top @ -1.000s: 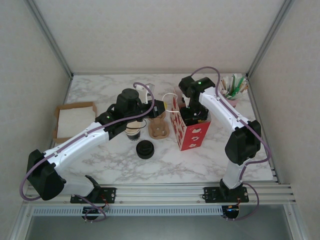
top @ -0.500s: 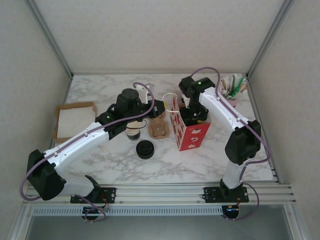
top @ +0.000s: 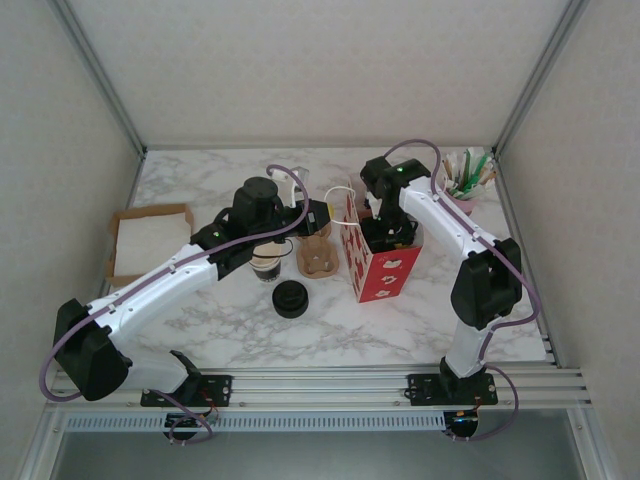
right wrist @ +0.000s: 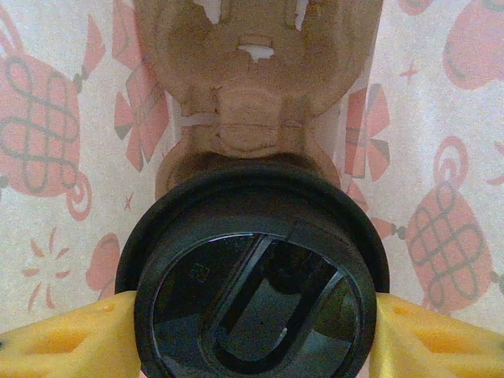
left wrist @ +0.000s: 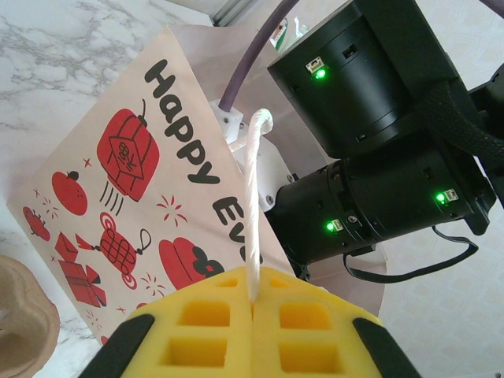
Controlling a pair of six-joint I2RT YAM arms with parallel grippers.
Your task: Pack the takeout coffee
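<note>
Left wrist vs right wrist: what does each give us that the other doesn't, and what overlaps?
Left wrist's own: left claw pinched shut on the white rope handle of the paper bag, the bag's printed outside, the right arm's black wrist down in the bag, and the marble table.
Right wrist's own: right claw part open around the takeout coffee at its black lid, inside the bag.
Shared: the red-printed bag, and a brown pulp carrier in each. I cannot tell if it is the same one.
</note>
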